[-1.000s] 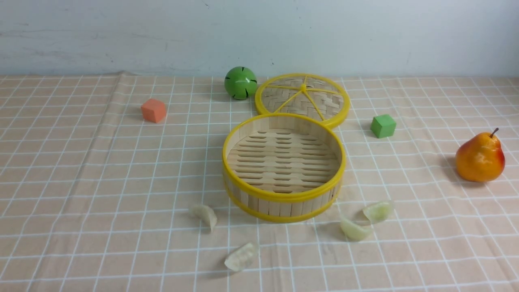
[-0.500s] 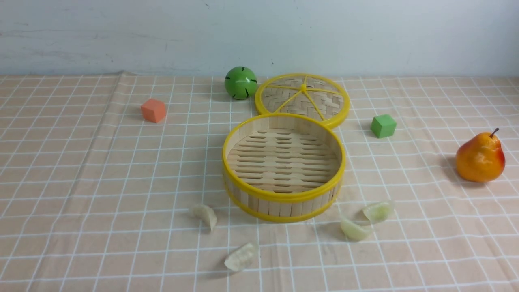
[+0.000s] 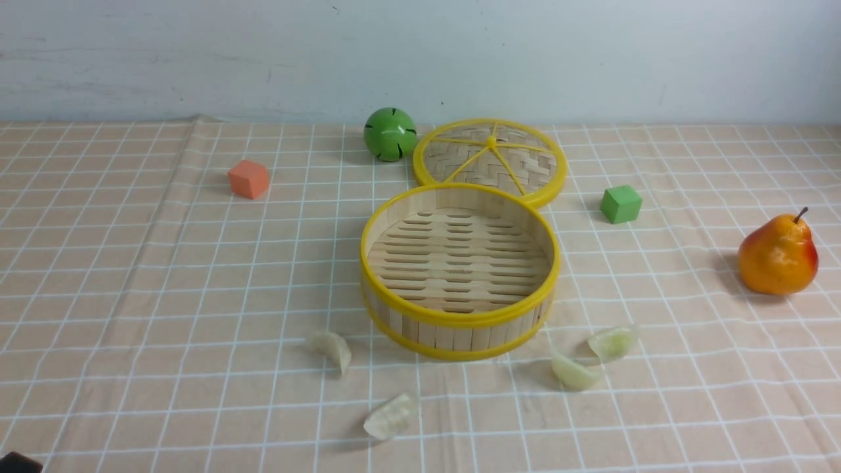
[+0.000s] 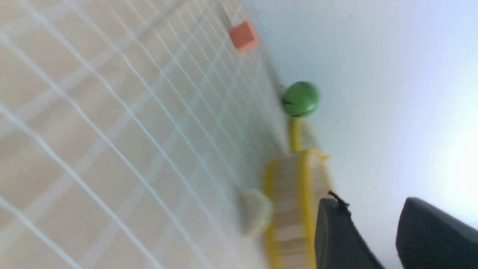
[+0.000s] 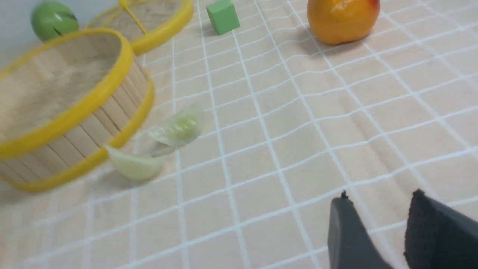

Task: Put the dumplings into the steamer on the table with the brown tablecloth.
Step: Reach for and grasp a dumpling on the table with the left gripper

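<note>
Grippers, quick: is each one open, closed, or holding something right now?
Left gripper: open, jaws apart, holding nothing.
Right gripper: open, jaws apart, holding nothing.

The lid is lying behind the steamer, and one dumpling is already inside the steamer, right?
Not quite. The steamer is empty. All four dumplings lie outside it on the cloth, as the front view shows. The lid does lie behind the steamer.
</note>
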Controlling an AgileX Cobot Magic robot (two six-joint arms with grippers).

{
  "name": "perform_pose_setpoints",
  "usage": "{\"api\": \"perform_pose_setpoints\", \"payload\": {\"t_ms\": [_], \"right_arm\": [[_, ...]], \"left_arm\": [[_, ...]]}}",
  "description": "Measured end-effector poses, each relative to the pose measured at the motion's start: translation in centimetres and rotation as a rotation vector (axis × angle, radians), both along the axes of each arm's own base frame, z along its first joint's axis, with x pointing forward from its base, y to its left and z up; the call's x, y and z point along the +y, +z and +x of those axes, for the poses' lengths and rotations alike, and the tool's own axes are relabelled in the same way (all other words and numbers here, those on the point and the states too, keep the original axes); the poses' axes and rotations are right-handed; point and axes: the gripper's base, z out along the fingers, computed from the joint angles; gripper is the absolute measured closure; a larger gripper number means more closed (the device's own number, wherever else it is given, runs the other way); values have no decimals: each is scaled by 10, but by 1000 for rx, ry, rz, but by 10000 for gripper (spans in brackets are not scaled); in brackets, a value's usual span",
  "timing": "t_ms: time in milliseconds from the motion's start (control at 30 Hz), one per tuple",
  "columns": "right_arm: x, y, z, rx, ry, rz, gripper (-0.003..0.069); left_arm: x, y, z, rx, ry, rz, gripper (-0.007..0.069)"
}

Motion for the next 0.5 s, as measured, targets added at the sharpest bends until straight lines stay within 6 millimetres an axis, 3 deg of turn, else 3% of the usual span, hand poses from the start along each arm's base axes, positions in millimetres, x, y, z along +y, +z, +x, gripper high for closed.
{"api": "perform_pose_setpoints", "payload": {"t_ms": [67,100,133,167,233,333,500], "right_arm": [[4,1,0,6,-14,193,420],[8,1,0,22,-22,385,420],[9,1,0,27,-26,424,420],[13,2,-1,45,-35,616,420],[16,3,-1,59,-39,759,420],[18,4,-1,70,-40,844,420],[17,3,-1,69,-43,814,420]], "left_arm": [[-1,2,0,-3,5,-174,386],[-2,3,0,-3,5,-266,386],[-2,3,0,-3,4,-280,386],[-3,3,0,0,1,-309,386],[-3,2,0,5,-6,-300,386],[-3,2,0,4,-11,-276,386],[-6,4,-1,14,-40,-286,386]]}}
